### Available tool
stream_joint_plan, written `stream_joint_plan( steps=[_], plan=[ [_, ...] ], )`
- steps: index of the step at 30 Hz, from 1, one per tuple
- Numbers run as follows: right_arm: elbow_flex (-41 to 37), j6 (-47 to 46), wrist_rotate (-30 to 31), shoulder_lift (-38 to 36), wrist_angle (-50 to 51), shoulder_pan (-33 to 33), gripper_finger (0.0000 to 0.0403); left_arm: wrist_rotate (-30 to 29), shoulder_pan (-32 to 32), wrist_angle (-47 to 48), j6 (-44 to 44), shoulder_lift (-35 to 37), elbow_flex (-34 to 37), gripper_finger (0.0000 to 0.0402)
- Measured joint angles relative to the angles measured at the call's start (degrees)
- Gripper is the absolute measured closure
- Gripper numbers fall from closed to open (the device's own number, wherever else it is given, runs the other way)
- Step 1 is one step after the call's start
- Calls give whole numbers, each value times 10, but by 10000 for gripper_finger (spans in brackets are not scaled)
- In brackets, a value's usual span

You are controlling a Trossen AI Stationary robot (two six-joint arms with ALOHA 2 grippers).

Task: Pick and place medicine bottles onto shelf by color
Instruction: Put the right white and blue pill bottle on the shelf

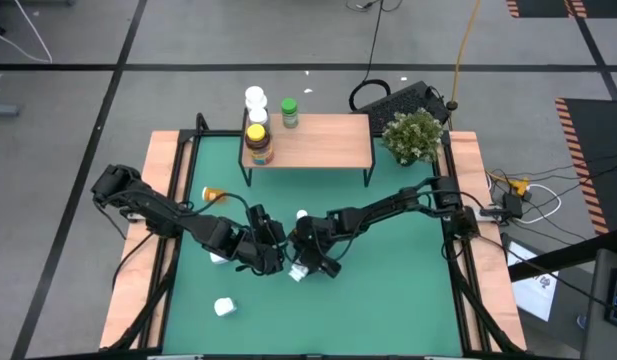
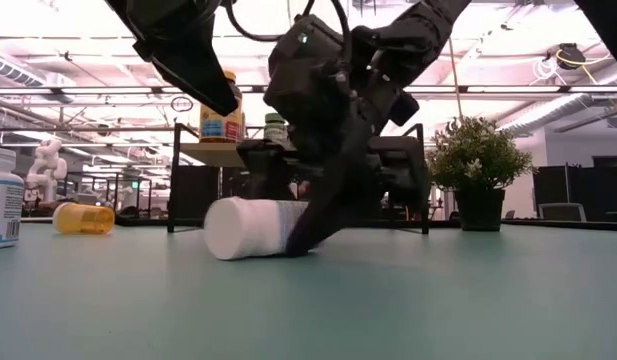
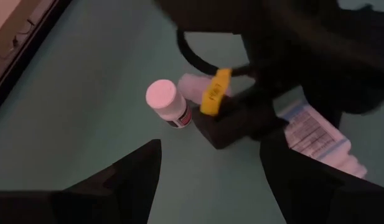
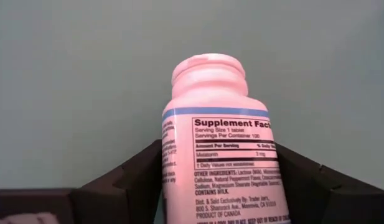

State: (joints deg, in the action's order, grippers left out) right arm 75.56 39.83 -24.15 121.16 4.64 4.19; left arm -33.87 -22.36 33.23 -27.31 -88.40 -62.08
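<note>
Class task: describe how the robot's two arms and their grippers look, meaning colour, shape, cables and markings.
Both arms are black and jointed, with dark cables along them. The left gripper has two broad, flat black fingers. The right gripper has similar angular black fingers, and a yellow piece shows on its wrist.

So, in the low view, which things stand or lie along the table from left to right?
White bottle with blue label at the edge → orange bottle on its side → white bottle lying down by the right gripper → potted plant.
</note>
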Motion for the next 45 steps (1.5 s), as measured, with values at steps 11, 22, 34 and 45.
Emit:
stream_joint_plan(
  steps=[11,22,34,45],
  plan=[
    [-34,-92,-158,-25,-20,-42,172,-80,-9,-3,-3,0,0,128],
    [-315,-299,-176,-171,-461,-63,178,-109,-39,-95,98,11,0,128],
    [-433,-535,-233,-217,-870,-63,174,196,42,-440,509,0,-1,128],
    [-433,-541,-256,-224,-880,-65,174,335,75,-531,575,-49,0,128]
  ],
)
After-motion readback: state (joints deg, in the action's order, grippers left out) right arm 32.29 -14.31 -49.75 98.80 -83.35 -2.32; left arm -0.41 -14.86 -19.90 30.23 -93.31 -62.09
